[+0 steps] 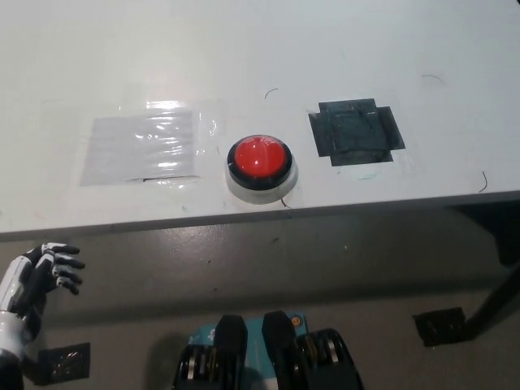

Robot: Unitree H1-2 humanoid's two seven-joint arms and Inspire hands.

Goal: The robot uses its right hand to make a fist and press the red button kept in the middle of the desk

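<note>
The white left hand (36,280) sits at the lower left of the head view, below the front edge of the white tabletop (244,49) and over the grey floor. It holds nothing; its dark-tipped fingers (67,265) are apart and lightly curled, pointing toward picture right. The white forearm runs down out of the bottom left corner. The black right arm and hand are out of view.

One round red push button on a white base with a black ring (260,162) stands on the tabletop, near its front edge and about midway across the visible width. Nothing touches it.

Two flat patches lie on the tabletop, one on each side of the button. A rectangle of clear glossy tape (142,146) lies to its left. A cross-edged patch of black tape (356,132) lies to its right. Both are apart from the button.
</note>
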